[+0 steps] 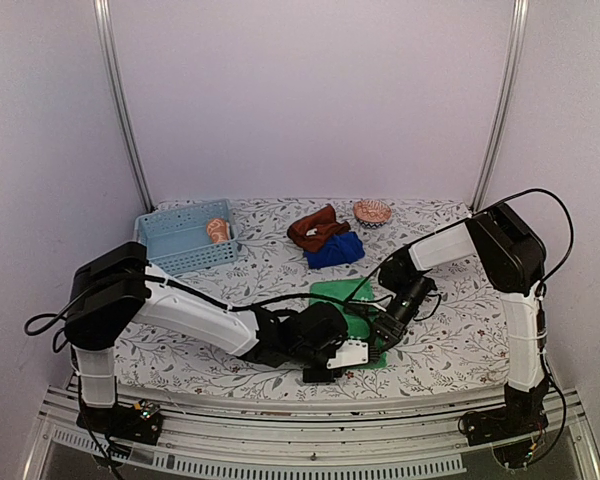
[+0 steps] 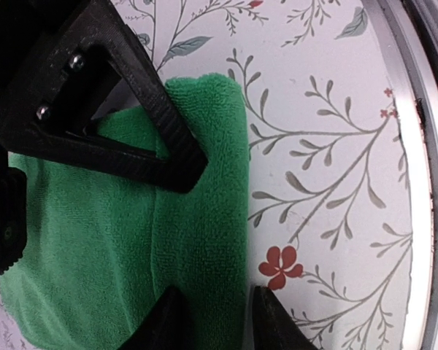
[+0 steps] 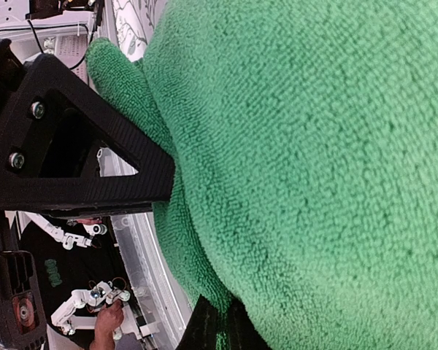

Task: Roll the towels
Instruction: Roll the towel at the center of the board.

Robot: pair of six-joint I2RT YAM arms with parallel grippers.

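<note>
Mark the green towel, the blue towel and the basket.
green towel (image 1: 332,293), top external view, bare far corner of the cloth
blue towel (image 1: 337,250), top external view, middle of the cloth
basket (image 1: 188,261), top external view, near wall

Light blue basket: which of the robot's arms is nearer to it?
Left. The left arm has its elbow just in front of the basket; the right arm stands far off on the other side, beyond the green towel.

Green terry-cloth towel (image 3: 314,146): short dense pile, fuzzy, matt. Worktop (image 2: 328,146): smooth matt covering, leaf-and-flower print. Silver metal rail (image 2: 412,182) along worktop's near edge: brushed, slight sheen. Black plastic fingers (image 2: 171,135) of left gripper (image 2: 182,244): matt, finely ribbed edges. Light blue slotted plastic basket (image 1: 185,238), far-left corner: smooth, dull.
</note>
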